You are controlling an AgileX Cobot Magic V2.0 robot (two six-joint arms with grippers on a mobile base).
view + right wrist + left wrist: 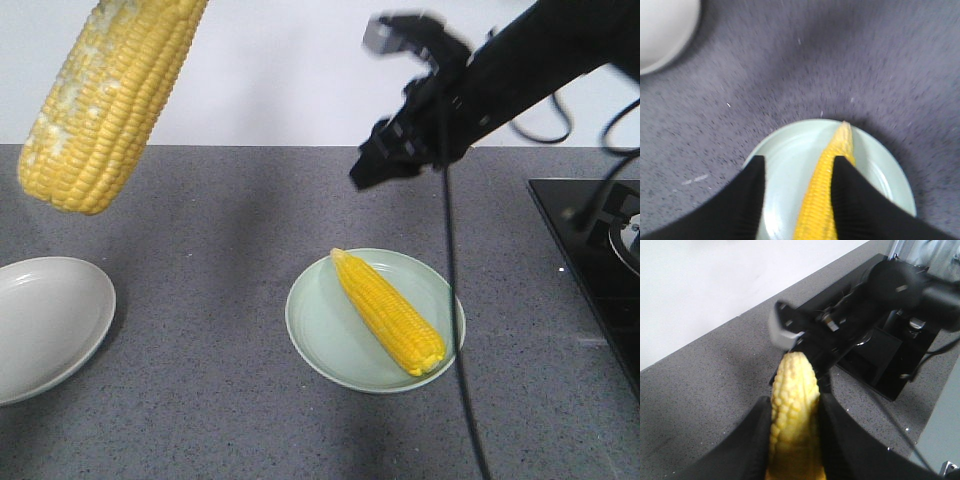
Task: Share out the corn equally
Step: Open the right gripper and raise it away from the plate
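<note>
Looking across your three views, you find no brand, label or legible writing on anything. Count two cobs in all. One held cob (108, 100) hangs large at the upper left of the front view, above and apart from the grey counter (220, 300); the left wrist view shows it clamped between the two black fingers (747, 440) of the left gripper (792, 440), tip pointing away from the camera. The second cob (390, 312) lies diagonally on the green plate (320, 335), tip toward the wall.

Count two plates: the green one at centre, and a white plate (40, 320) at the left edge, bearing nothing that you can see.

Only the front view shows both plates together with the black hob (590, 260) at the right. Only the right wrist view looks straight down past the right gripper (797, 200): its fingers (747, 200) stand spread apart above the green plate and close on nothing. The lying cob appears between them, partly behind the right-hand finger, but the front view places that arm (480, 90) well above the plate. Only the left wrist view shows the right arm from the side, blurred, beyond the held cob's tip.
</note>
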